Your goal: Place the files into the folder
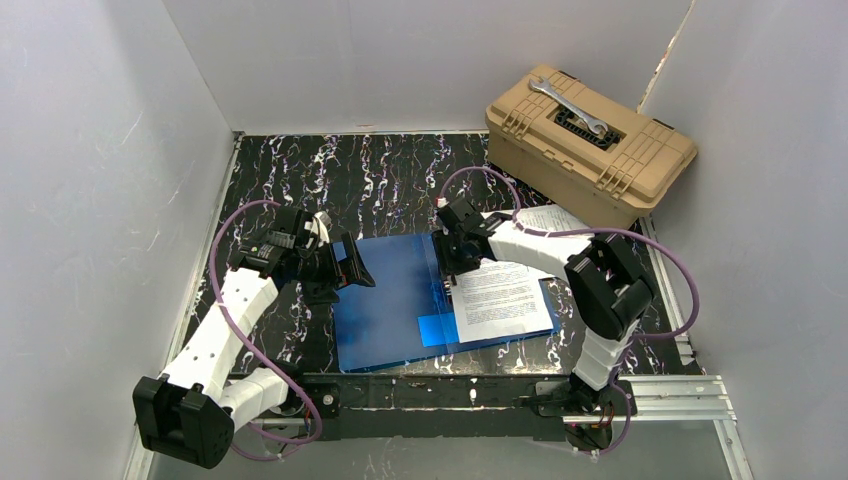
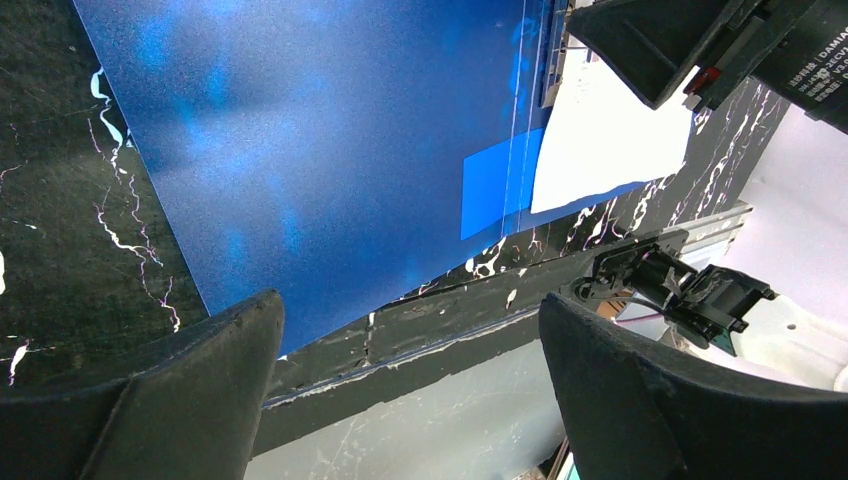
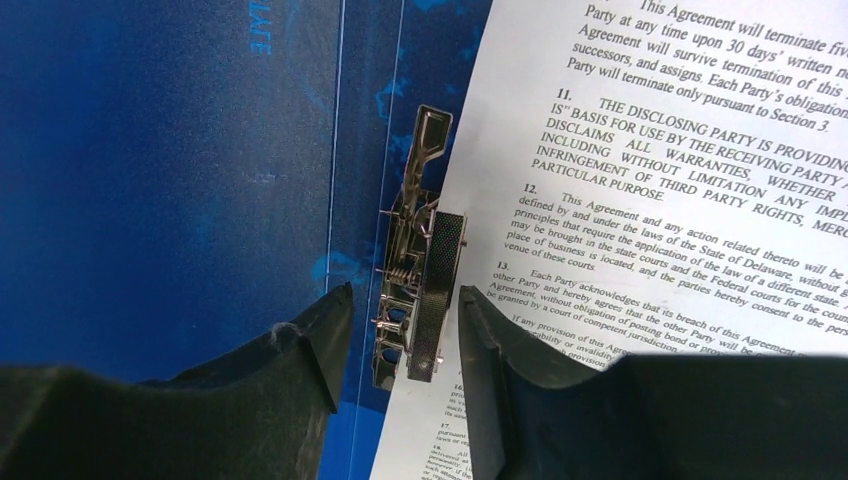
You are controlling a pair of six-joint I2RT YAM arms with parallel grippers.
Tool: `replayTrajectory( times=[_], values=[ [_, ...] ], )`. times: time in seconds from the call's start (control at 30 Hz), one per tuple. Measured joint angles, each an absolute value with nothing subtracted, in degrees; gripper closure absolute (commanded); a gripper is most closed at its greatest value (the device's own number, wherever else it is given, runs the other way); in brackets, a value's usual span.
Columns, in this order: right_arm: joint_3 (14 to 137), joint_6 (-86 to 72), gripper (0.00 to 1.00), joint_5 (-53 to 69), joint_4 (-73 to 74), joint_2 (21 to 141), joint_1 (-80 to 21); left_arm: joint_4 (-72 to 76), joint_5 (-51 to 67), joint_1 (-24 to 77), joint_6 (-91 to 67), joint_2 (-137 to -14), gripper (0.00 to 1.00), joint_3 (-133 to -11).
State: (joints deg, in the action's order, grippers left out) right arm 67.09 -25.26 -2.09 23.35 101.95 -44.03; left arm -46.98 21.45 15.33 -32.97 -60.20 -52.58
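The black marbled table (image 1: 400,170) is walled on three sides. Most of the free surface lies beyond the folder and to its left. The folder (image 1: 390,300) lies open and flat at centre, its near edge close to the table's front rail (image 1: 450,392), with little margin there. The tan toolbox (image 1: 590,150) stands beyond the folder's right half, well apart from it, against the right wall. The files (image 1: 500,300) lie on the folder's right half, left edge at the spine, near edge just inside the cover. A further white sheet (image 1: 550,218) shows beyond the folder's far right corner, mostly hidden by the right arm. The left gripper (image 1: 350,265) hangs over the folder's left edge, jaws wide apart on nothing. The right gripper (image 3: 405,300) sits over the spine, fingers parted either side of the metal clip (image 3: 415,210). They do not touch it: the clip shows whole between them, with a small gap on each side. A lighter blue pocket (image 2: 495,190) sits at the near end of the folder's spine. A wrench (image 1: 570,108) rests on the toolbox lid.
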Motion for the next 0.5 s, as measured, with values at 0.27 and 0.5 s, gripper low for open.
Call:
replayTrajectory(
  times=[0.27,0.5],
  values=[
    [67.51,-26.02,0.70,-2.13,22.87,102.63,-44.91,-47.24,21.45,15.33,-32.67,-60.20,0.02,-52.69],
    [69.41,-27.62,0.82,-1.08,21.50,104.66,-45.89,-47.68,21.47,15.33,-32.14,-60.20,0.02,-53.58]
  ],
)
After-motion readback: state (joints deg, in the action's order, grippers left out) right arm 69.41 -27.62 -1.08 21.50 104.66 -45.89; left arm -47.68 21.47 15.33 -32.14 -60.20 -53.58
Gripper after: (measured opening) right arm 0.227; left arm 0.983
